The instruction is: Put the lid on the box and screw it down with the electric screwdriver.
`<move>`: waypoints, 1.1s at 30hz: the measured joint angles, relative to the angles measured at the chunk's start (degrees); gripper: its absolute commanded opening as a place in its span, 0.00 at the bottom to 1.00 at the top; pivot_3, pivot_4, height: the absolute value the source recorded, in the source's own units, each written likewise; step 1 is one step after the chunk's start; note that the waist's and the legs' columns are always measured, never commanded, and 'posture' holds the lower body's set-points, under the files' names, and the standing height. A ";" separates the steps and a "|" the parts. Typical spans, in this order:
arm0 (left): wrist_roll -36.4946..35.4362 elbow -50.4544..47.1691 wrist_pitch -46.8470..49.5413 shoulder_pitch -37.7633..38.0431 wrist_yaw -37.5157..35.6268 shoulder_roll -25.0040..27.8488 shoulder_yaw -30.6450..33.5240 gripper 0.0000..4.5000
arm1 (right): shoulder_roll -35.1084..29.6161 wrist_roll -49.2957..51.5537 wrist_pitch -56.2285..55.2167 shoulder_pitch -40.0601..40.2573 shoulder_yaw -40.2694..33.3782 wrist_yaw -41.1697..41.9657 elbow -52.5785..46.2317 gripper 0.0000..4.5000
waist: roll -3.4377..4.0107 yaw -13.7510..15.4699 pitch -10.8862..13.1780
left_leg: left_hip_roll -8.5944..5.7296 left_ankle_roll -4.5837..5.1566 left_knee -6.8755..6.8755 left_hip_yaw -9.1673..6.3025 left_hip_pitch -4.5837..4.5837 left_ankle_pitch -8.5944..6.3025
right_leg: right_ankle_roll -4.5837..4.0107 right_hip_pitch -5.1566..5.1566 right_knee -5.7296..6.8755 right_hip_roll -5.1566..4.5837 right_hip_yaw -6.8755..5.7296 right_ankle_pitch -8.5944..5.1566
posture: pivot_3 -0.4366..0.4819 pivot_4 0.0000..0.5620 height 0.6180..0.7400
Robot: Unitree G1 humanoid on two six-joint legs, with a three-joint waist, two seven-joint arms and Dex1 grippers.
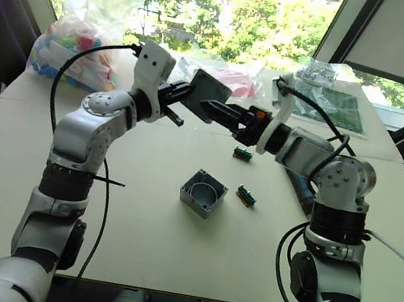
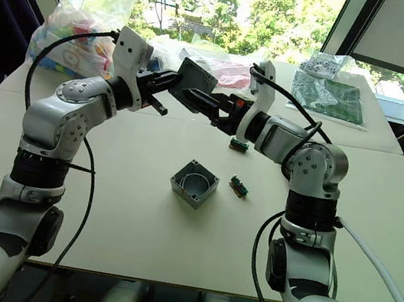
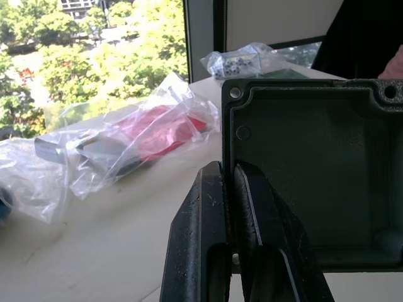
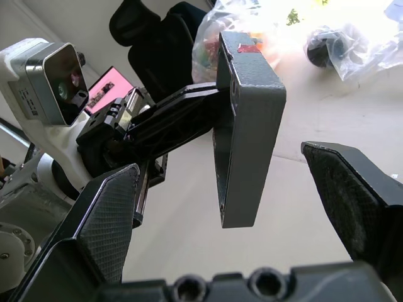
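The left gripper [image 1: 183,101] is raised above the desk [image 1: 169,254], its fingers [image 3: 214,239] clenched on one edge of the lid [image 1: 210,96], which it holds upright in the air. The right gripper [image 4: 233,189] faces it, fingers [image 4: 101,226] spread wide on either side of the lid without touching it. The box [image 1: 203,193] sits open side up on the desk between the arms. Two small green-and-red blocks [image 1: 246,195] lie just beside it and farther back. Plastic bags [image 1: 82,30] lie at the far edge by the window.
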 measured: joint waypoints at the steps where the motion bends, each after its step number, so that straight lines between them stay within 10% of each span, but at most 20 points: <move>1: -0.34 -0.03 0.35 0.00 0.23 -0.12 0.34 0.00 | 0.51 0.43 0.00 0.00 -0.62 -0.39 0.00 0.77 | 0.00 -0.19 0.00 | 0.00 0.00 0.00 -0.01 0.00 0.00 | 0.00 0.00 0.00 0.00 0.00 0.00 | 0.48 0.27 1.00; 11: -2.42 -1.11 2.20 0.39 1.35 -1.08 2.01 0.00 | 3.14 2.41 0.25 1.71 -2.88 -4.73 -0.38 0.03 | 0.01 -0.77 0.00 | 0.03 0.00 -0.01 -0.03 0.00 0.00 | 0.00 0.00 0.00 0.05 0.00 0.00 | 0.48 0.27 1.00; 14: -2.94 -1.75 3.20 0.79 1.63 -1.08 2.63 0.00 | 3.67 2.88 0.36 1.74 -2.91 -5.67 -0.44 0.03 | 0.01 -0.72 0.01 | 0.02 0.00 -0.01 -0.02 0.00 0.00 | 0.00 0.00 0.00 0.04 0.00 0.00 | 0.48 0.27 1.00; 24: -13.84 -2.20 10.89 1.90 -1.10 -0.01 10.37 0.87 | 3.74 3.05 -1.18 2.32 -3.38 -6.55 -0.46 0.03 | 0.01 -0.81 0.01 | 0.04 0.01 -0.01 -0.03 0.01 0.00 | 0.00 0.00 -0.01 0.08 0.00 0.00 | 0.48 0.27 1.00; 33: -34.00 4.92 29.42 1.71 -2.94 14.34 30.74 0.76 | -12.64 -24.62 -33.59 16.28 10.39 3.54 -8.75 0.03 | 0.01 -1.32 0.06 | -0.01 0.06 -0.02 0.00 0.00 -0.04 | 0.15 0.03 -0.12 0.06 0.00 -0.11 | 0.48 0.27 1.00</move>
